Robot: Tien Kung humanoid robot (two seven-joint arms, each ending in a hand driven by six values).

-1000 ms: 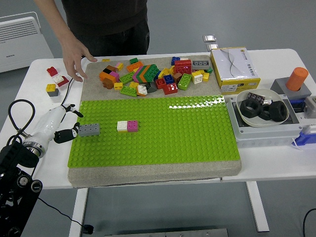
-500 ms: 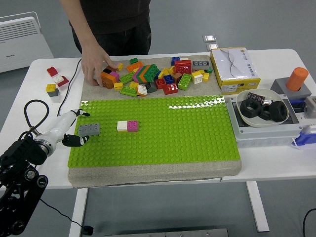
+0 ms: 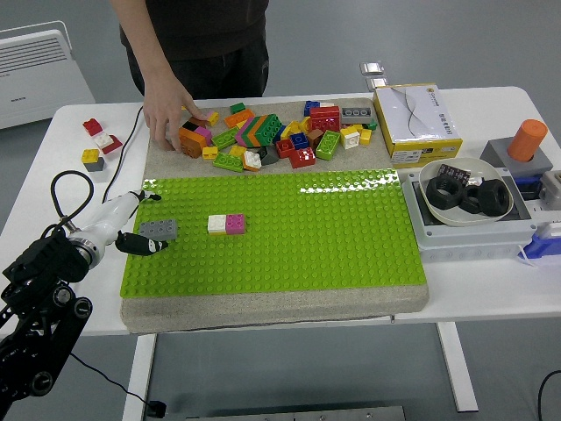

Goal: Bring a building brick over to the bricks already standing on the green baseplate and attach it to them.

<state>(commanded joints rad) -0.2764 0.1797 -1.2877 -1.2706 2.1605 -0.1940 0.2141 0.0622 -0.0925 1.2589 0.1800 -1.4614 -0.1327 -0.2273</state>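
— Fingers (image 3: 151, 246) of the left hand (image 3: 123, 224) are seen spread out by the grey brick (image 3: 159, 230). Is the brick being held?

— It cannot be told for sure. One dark fingertip is seen just under the brick's near side, and another is seen up by the mat's far left corner. The brick is not seen to be squeezed between them.

— Where is the grey brick placed?

— It is set on the green baseplate (image 3: 333, 237), near the left edge. The white brick (image 3: 217, 224) and the pink brick (image 3: 236, 224) are stuck together a little to its right. A gap is left between them and the grey one.

— What is seen at the far side?

— A heap of mixed bricks (image 3: 272, 136) is piled past the baseplate. A person's hand (image 3: 168, 114) is laid on the left end of the heap, on an orange brick (image 3: 192, 138). A few small bricks (image 3: 98, 142) are left off the mat, at the far left of the white table (image 3: 79, 189).
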